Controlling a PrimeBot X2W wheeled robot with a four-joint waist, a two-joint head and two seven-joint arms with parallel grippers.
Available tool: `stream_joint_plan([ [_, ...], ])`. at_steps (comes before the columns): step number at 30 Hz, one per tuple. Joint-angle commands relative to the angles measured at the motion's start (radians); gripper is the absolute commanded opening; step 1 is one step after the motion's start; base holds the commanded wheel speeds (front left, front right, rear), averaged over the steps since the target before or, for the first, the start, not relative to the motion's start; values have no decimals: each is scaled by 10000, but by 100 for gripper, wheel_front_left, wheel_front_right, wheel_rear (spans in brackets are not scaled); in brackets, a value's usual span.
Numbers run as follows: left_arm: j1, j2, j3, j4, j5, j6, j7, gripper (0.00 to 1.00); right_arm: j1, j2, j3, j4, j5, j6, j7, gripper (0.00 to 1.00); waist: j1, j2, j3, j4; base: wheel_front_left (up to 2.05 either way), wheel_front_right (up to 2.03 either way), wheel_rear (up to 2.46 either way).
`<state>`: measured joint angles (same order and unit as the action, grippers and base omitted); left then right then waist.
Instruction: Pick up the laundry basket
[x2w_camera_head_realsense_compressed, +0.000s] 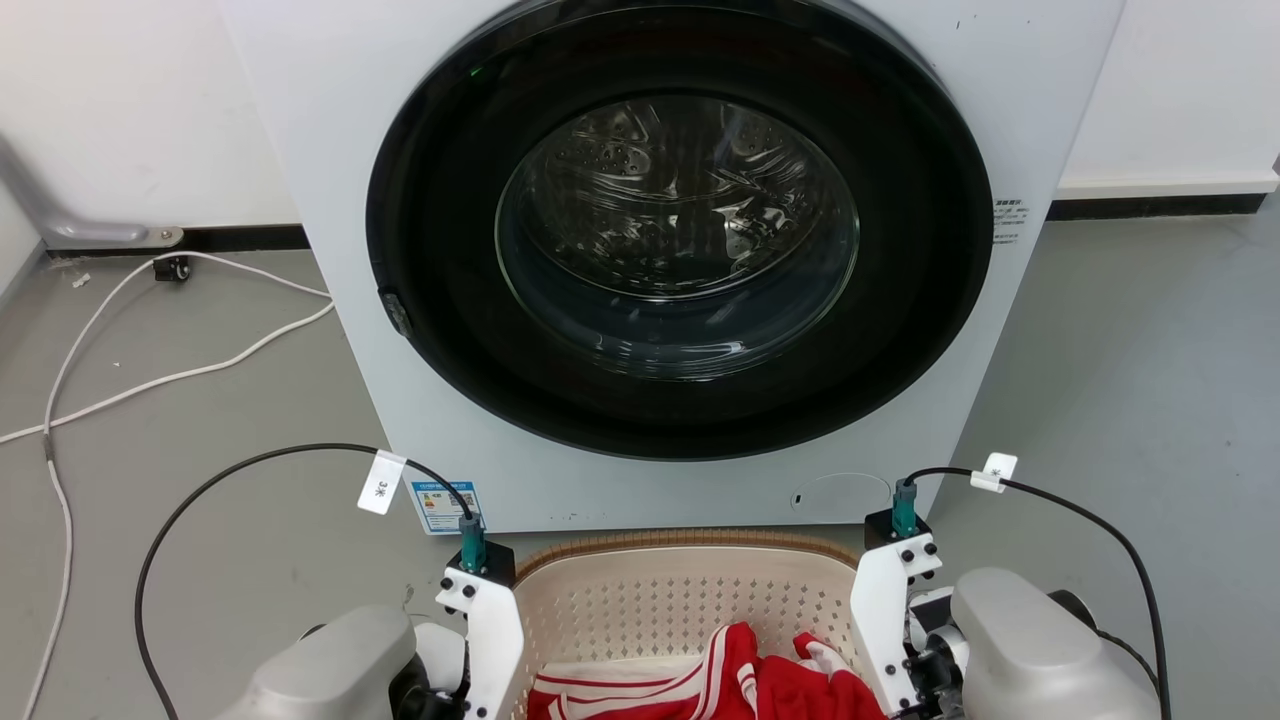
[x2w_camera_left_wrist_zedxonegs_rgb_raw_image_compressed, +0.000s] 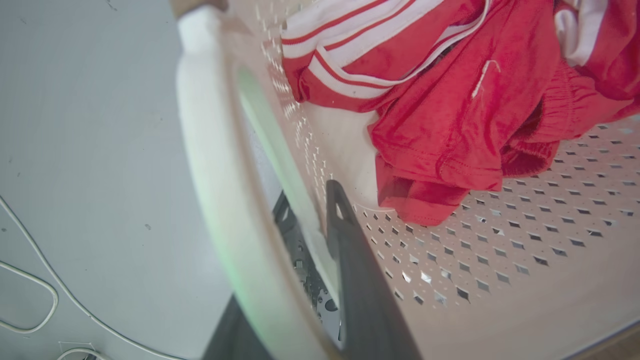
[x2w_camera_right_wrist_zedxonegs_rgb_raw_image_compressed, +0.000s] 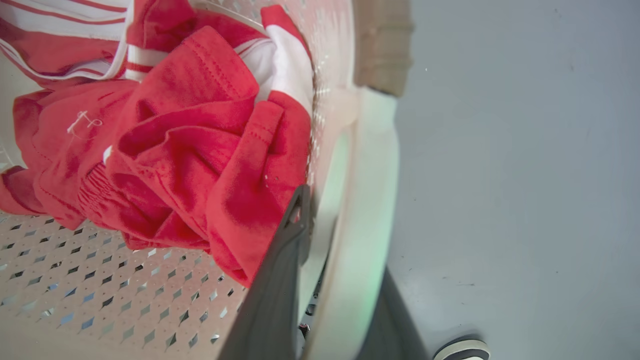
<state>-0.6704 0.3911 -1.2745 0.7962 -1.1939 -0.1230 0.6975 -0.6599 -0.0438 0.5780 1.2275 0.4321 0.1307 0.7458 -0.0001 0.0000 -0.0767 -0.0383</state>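
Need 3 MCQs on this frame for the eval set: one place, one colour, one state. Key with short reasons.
1. Relative to the washer, the laundry basket is: A on top; B in front; C inside.
2. The clothes in it are: A blue; B black; C red with white stripes.
3. The left hand has its fingers: A straddling the handle; B both inside the basket; C clear of it.
Key: B, head view shows it before the washer; C, red striped fabric; A, one finger each side.

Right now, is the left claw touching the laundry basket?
Touching. The left wrist view shows the left claw straddling the white handle of the laundry basket, inner finger pressed against its perforated wall.
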Motion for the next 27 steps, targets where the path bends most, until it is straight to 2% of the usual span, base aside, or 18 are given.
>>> stream_joint_plan([
  [1,88,-26,-82,-34,119,-126,51,0,-63,-117,120,20,-44,0,-91,0,1,0,3,11,0,0,0],
  [27,-117,-105,-90,52,39,-125,-22,0,-256,-96,640,174,459,2,-140,0,1,0,71,41,0,0,0],
])
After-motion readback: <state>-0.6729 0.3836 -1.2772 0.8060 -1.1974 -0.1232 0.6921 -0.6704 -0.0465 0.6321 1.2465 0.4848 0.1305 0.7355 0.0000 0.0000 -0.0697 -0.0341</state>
